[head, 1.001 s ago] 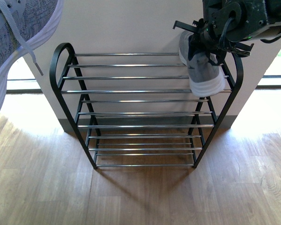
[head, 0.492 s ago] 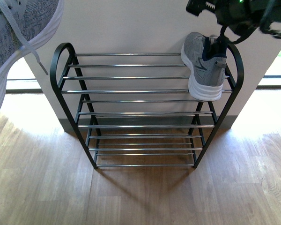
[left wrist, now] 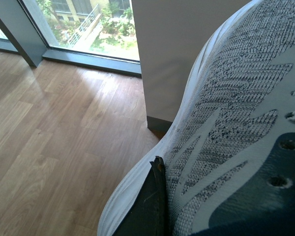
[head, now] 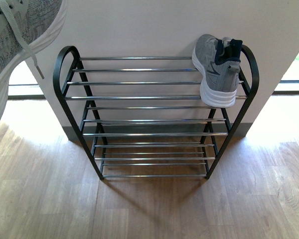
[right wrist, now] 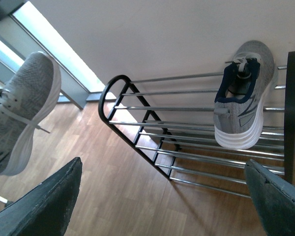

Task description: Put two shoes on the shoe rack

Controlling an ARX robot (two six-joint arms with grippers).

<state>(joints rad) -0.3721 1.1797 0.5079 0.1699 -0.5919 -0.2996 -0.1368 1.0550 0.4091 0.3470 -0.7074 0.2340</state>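
While one sneaker (head: pixel 218 69) rests on the right end of the rack (head: pixel 139 97), top tier, the left fingers (left wrist: pixel 148 211) clamp the other sneaker (head: pixel 15 45) aloft at left; the right fingers (right wrist: pixel 49 201) gape apart.

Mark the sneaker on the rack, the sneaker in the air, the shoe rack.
sneaker on the rack (head: pixel 208 60), front view, grey upper.
sneaker in the air (head: pixel 37 15), front view, knit side.
shoe rack (head: pixel 139 97), front view, top tier's front rod.
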